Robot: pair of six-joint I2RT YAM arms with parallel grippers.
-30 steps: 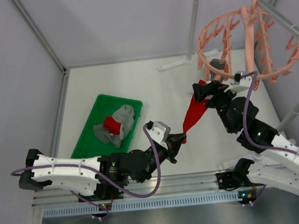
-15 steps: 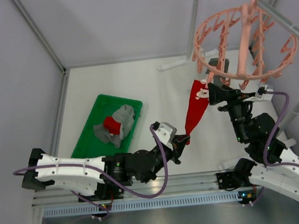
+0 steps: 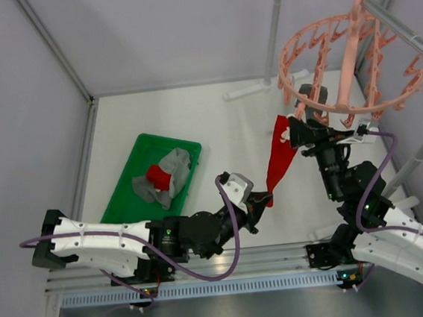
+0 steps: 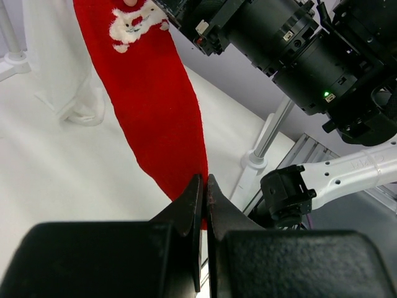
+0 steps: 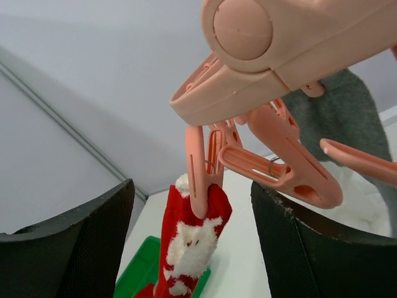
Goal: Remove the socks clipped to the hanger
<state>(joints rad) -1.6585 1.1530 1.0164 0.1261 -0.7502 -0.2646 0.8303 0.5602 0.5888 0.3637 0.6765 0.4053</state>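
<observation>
Two-armed, bracketing one red sock (image 3: 278, 163) above the white desk (image 3: 216, 128).

Holding a loose heap of socks (image 3: 167, 176), grey and red, in the green tray (image 3: 121, 193) at far left.

Reaching in from the left with the left gripper (image 3: 262, 198), fingers pressed together and pinching the very toe of the red sock, as the left wrist view is showing at close range (image 4: 205, 183).

Stretching that sock (image 4: 155, 105) at a slant, up and to the right, from the pinched toe to the cuff, and displaying a white fluffy Santa figure (image 4: 133, 28) near the top.

Biting the cuff (image 5: 186, 248) in one salmon-pink clip (image 5: 197, 167) of the hanger (image 5: 273, 62), seen from the right wrist.

Hovering at that clip with the right gripper (image 3: 293, 130), fingers spread wide (image 5: 191, 184), one standing on each side of clip and cuff; whether touching either, cannot tell.

Carrying one grey sock (image 3: 312, 95) as well, clipped just right of the red one and hanging behind the clips in the right wrist view (image 5: 341, 118).

Dangling the round hanger (image 3: 352, 47) by its hook from a slanted grey rail (image 3: 401, 26) at upper right, well above the desk.
</observation>
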